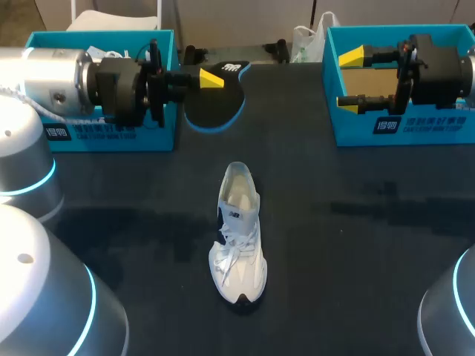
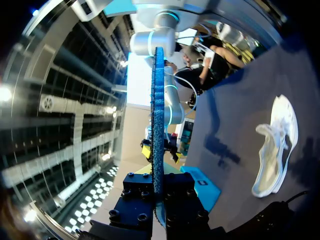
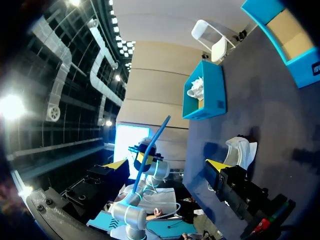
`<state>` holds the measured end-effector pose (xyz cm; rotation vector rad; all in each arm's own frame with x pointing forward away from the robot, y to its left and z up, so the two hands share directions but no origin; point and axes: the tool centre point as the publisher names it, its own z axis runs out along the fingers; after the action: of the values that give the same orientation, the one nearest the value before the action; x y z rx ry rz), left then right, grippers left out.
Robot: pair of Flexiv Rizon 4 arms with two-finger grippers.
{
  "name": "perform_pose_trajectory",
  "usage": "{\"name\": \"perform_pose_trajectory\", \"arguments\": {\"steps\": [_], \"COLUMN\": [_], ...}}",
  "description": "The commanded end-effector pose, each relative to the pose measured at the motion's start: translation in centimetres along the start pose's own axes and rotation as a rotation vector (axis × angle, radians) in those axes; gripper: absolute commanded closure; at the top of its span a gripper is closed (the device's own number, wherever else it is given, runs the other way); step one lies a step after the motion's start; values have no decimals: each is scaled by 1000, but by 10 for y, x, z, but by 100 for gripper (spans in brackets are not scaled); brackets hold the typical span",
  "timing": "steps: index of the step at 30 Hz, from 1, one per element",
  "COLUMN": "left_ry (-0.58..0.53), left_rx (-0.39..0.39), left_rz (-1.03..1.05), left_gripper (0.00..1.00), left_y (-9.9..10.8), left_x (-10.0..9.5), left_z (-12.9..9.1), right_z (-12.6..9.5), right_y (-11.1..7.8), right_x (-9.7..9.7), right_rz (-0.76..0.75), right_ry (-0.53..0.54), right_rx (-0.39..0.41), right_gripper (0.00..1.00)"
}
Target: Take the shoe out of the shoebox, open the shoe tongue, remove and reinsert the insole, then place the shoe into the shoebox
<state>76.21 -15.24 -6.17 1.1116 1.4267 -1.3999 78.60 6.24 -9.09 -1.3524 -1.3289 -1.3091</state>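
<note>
My left gripper (image 1: 210, 78) pinches the insole (image 1: 219, 104), with the shoe (image 1: 239, 237) lying below it, off to one side; my right gripper (image 1: 350, 78) is wide open and empty. The floppy insole may bend and miss the shoe's hole

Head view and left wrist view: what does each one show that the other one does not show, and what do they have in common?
Only the head view shows the broad black face of the insole with its blue rim, and a yellow tip of the left pincer on it. Only the left wrist view shows the insole edge-on, as a thin blue strip clamped from both sides between that pincer's black fingers. Both show the white shoe lying on the dark table, apart from the pincer.
</note>
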Motion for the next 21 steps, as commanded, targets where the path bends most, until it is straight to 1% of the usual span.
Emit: {"name": "perform_pose_trajectory", "arguments": {"steps": [1, 3, 4, 5, 6, 8, 9, 10, 14, 18, 19, 21], "left_ry": [106, 119, 129, 150, 163, 162, 194, 188, 157, 96, 66, 32], "left_rx": [-51, -63, -67, -90, -81, -89, -71, -73, -55, -33, -32, -39], "left_rz": [-344, -395, -448, -530, -612, -703, -816, -850, -1159, -1400, -1500, -1614], "left_gripper": [100, 100, 100, 100, 100, 100, 100, 100, 100, 100, 100, 100], "left_y": [-7, -6, -7, -6, -7, -8, -10, -11, -13, -14, -13, -10], "left_x": [-12, -13, -14, -15, -16, -16, -16, -15, -12, -8, -7, -5], "left_z": [-4, -6, -6, -7, -8, -7, -6, -6, 1, 7, 9, 9], "right_z": [2, 2, 2, 2, 2, 2, 2, 2, 2, 2, 2, 2], "right_y": [1, 1, 1, 1, 1, 1, 1, 1, 1, 1, 1, 1], "right_x": [0, 0, 0, 0, 0, 0, 0, 0, 0, 0, 0, 0], "right_rz": [0, 0, 0, 0, 0, 0, 0, 0, 0, 0, 0, 0], "right_ry": [0, 0, 0, 0, 0, 0, 0, 0, 0, 0, 0, 0], "right_rx": [1, 1, 1, 1, 1, 1, 1, 1, 1, 1, 1, 1], "right_gripper": [0, 0, 0, 0, 0, 0, 0, 0, 0, 0, 0, 0]}}
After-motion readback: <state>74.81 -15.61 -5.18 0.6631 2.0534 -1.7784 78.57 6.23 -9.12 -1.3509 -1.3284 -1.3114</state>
